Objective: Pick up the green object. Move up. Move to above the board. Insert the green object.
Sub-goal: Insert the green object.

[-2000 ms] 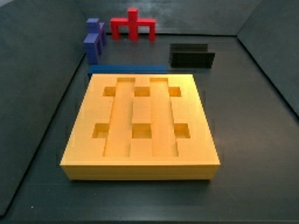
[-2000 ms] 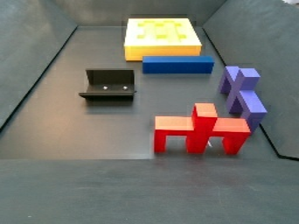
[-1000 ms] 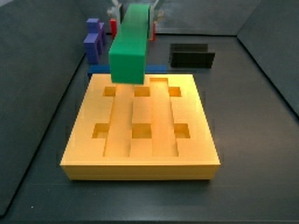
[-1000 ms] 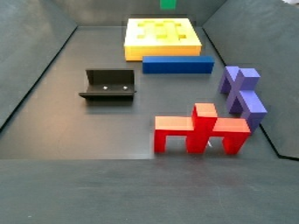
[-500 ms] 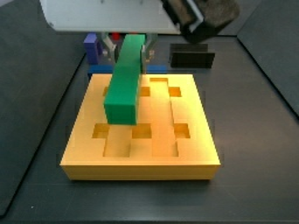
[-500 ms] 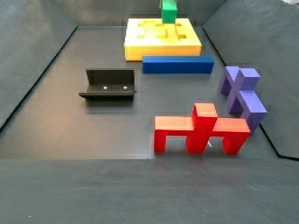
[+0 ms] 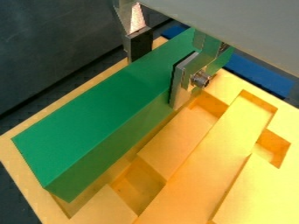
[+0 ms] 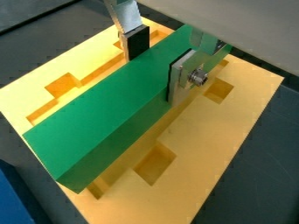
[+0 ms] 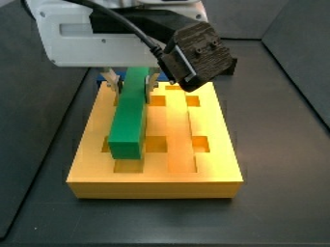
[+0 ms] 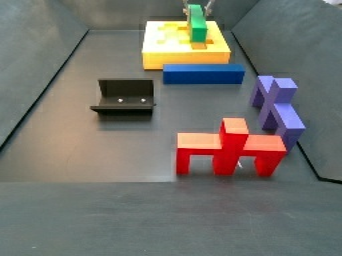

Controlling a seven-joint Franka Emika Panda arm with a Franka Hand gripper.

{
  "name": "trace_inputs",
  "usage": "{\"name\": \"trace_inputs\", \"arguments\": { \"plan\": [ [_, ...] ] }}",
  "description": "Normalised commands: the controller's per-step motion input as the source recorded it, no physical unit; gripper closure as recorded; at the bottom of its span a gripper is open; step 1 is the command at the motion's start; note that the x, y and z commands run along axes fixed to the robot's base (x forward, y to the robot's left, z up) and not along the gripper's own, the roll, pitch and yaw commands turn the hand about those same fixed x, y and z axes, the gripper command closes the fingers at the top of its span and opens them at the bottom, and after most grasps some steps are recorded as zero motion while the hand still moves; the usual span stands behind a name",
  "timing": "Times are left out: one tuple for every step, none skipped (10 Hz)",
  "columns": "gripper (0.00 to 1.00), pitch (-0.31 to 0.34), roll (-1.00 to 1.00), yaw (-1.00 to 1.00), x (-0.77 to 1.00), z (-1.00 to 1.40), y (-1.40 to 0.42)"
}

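Already low over the board [image 9: 194, 162], the green object [image 9: 129, 121] hangs in the end effector [image 7: 158, 59], whose two silver fingers are clenched on its long side faces near its far end, as both wrist views show. Its long axis runs near to far, parallel with the board's lengthwise grooves, and in a side view it lines up with the left groove, its near end sitting at or just inside the near-left square recess [image 9: 116, 147]. Whether the bar's underside already touches the groove floor cannot be told; a wrist view [image 8: 111, 114] suggests it lies close over the slab and tipped, the free end lower than the held end. Judged from this, the coming move turns on straight descent: the bar reaches out from the fingers toward the near side, so both level and sideways fit with the groove walls matter.

As for containers, the board's other recesses appear empty, including the centre and right ones [image 9: 198, 145] on the near row. Beyond the board on the bench [image 10: 80, 130] lie a flat blue bar [image 10: 203, 73] just beside the slab's edge, a dark fixture [image 10: 124, 98] well apart, a purple piece [image 10: 278, 103] and a red branched piece [image 10: 230, 148], none inside anything.
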Motion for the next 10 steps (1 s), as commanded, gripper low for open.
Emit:
{"name": "trace_inputs", "arguments": {
  "plan": [
    [1.0, -0.09, 0.04, 0.21, -0.01, -0.24, -0.16],
    [1.0, -0.029, 0.13, 0.21, 0.01, -0.27, -0.17],
    [1.0, -0.016, 0.16, 0.09, 0.0, -0.31, -0.07],
    [1.0, -0.036, 0.03, 0.0, 0.0, -0.27, -0.02],
    [1.0, -0.031, 0.02, 0.0, 0.0, -0.25, 0.0],
    [1.0, -0.03, 0.0, -0.03, 0.0, -0.23, 0.0],
    [1.0, 0.0, 0.0, 0.0, 0.2, -0.29, 0.0],
    [1.0, 0.0, 0.0, 0.0, 0.32, -0.31, 0.0],
    [1.0, 0.0, 0.0, 0.0, 0.24, -0.27, 0.0],
    [1.0, -0.004, 0.0, 0.0, 0.12, -0.29, 0.0]
  ]
}}
